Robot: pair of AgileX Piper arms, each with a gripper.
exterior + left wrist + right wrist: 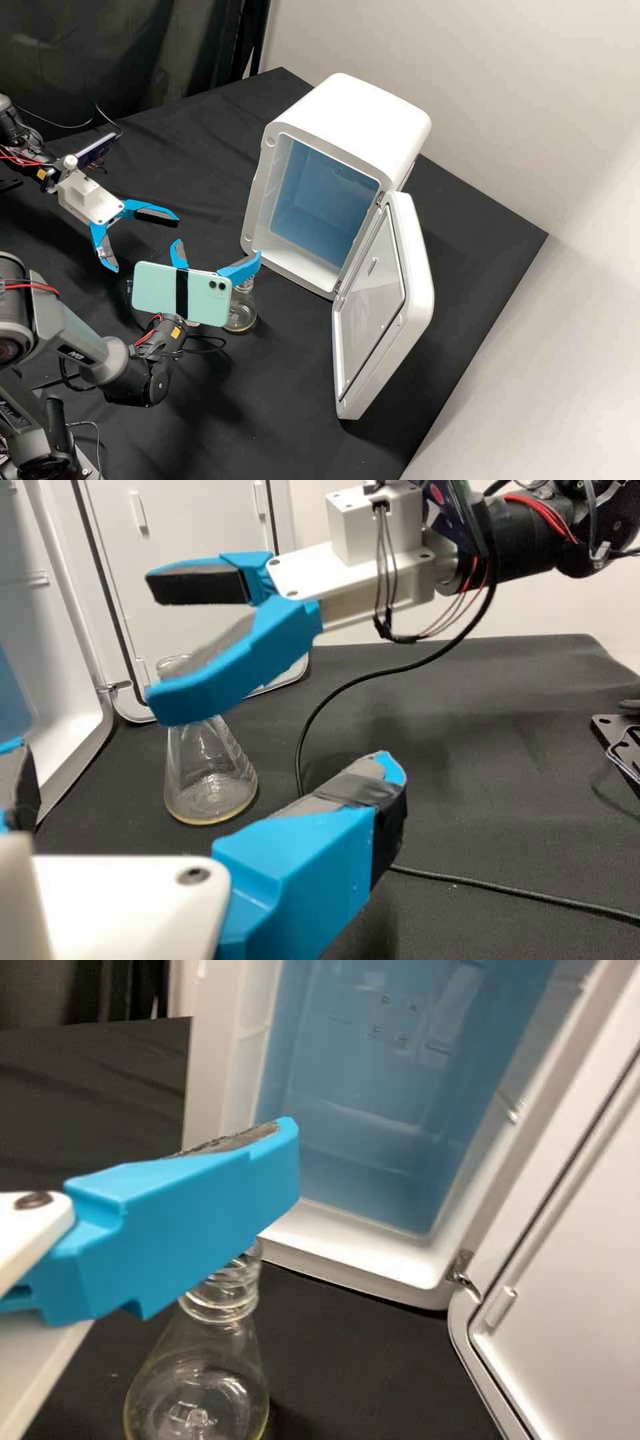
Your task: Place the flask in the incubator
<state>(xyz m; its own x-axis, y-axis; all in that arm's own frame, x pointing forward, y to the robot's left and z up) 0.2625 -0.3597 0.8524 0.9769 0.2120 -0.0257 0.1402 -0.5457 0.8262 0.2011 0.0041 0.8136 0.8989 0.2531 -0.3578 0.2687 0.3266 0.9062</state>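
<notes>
Nearest the lens: my right arm [73, 347], dark grey, at the bench's near left edge, teal phone [181, 292] strapped at the wrist. Bench [467, 233] is black cloth, matte, lightly creased. White wall [507, 80] behind the far right edge, dark curtain [100, 47] behind the far left one. Thin black cable [480, 880] trails over the cloth

Incubator [353, 120]: white box, pale blue inside, standing mid-bench toward the far right edge, door [383, 307] swung wide open

High view gives the layout: left gripper [143, 241] hangs over the bench's left part, fingers apart, holding nothing, well apart from the flask [241, 308]. Right gripper [210, 261] sits beside the flask's neck, fingers spread

Left wrist view adds the side-on look: my own left finger [330, 830] up close, and the right gripper's two fingers [240, 660] apart, the lower one crossing the flask neck; can't tell if it touches. Right wrist view adds the incubator's inside, with moulded ledges on the back wall, plus the hinge [462, 1265] at the door's lower corner

Flask: clear glass, conical, ridged neck, upright on the cloth just in front of the incubator's open mouth, at the lower corner away from the door. Looks empty, faint yellowish tint at the base
</notes>
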